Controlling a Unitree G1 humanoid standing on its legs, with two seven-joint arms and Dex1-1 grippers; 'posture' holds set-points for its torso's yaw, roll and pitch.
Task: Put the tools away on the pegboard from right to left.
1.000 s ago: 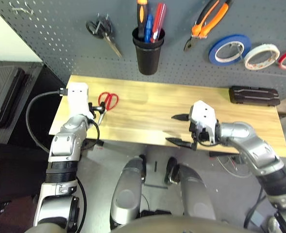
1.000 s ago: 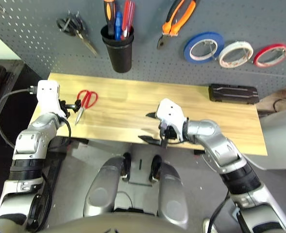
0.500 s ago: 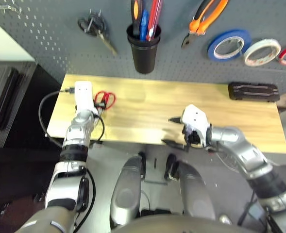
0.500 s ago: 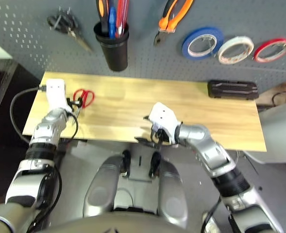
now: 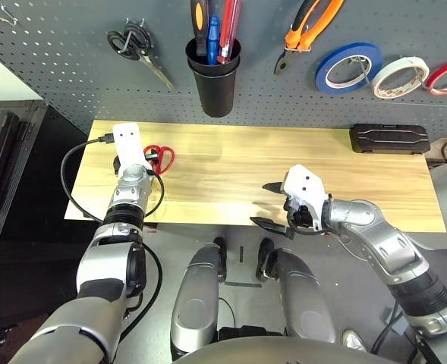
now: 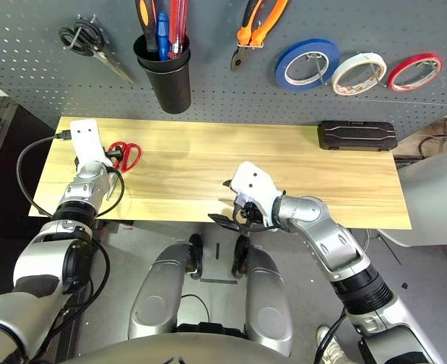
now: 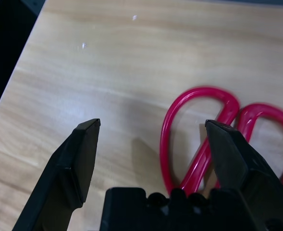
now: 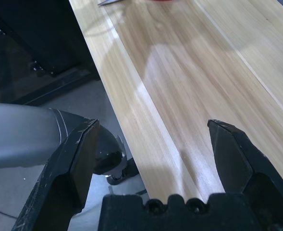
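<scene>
I see my left gripper (image 7: 151,127) low over the table (image 7: 131,57), fingers (image 7: 81,159) wide, red-handled scissors (image 7: 199,130) between them.

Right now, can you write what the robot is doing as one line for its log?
left end effector: open, over red-handled scissors on wooden table | right end effector: open, holding nothing | dark grey pegboard: pliers, tapes hung

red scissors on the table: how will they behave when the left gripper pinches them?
The red scissors lie flat on the table, so they likely won't roll. The thin glossy handle loops may slip on the open left gripper, whose one finger stands over a loop. The two halves pivot, so they may swing open when lifted. Probably light.
</scene>
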